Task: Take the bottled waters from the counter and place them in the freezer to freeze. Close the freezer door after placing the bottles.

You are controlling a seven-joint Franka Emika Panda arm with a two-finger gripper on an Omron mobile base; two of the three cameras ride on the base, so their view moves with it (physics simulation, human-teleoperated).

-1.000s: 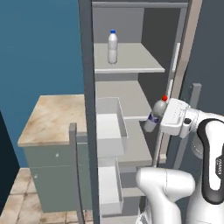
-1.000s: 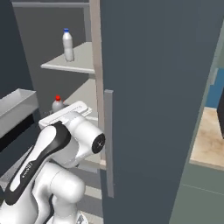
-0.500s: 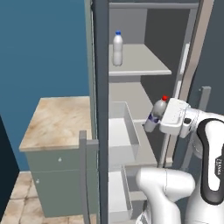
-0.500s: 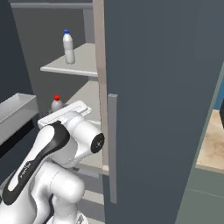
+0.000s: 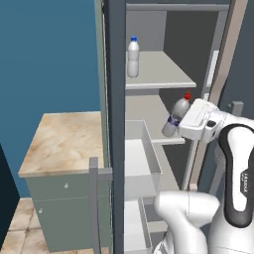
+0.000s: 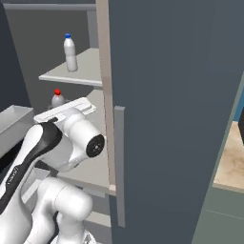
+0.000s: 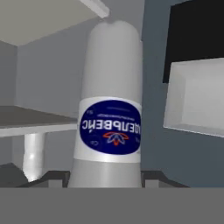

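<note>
My gripper (image 5: pixel 178 124) is shut on the red-capped bottled water (image 5: pixel 176 115), holding it tilted inside the open freezer (image 5: pixel 163 30), just above the middle shelf. In the hand view the bottle (image 7: pixel 110 127) with its blue label stands between my fingertips (image 7: pixel 54 177). The blue-capped bottled water (image 5: pixel 133 57) stands upright on the upper shelf, also seen in the right base view (image 6: pixel 70 52). The freezer door (image 6: pixel 176 109) with its bar handle (image 6: pixel 119 167) stands open to my left. The counter (image 6: pixel 232 159) shows its beige top at the far right.
A clear bin (image 5: pixel 146 154) is fixed to the inside of the open freezer door, left of my arm. A dark door edge (image 5: pixel 116 124) with a handle stands upright at the left. A small beige-topped cabinet (image 5: pixel 64 141) sits left of the freezer against a blue wall.
The whole picture has shifted, so the base has moved; the freezer and its door loom nearer. The red-capped bottle stays in my grip and sits slightly higher in the left view.
</note>
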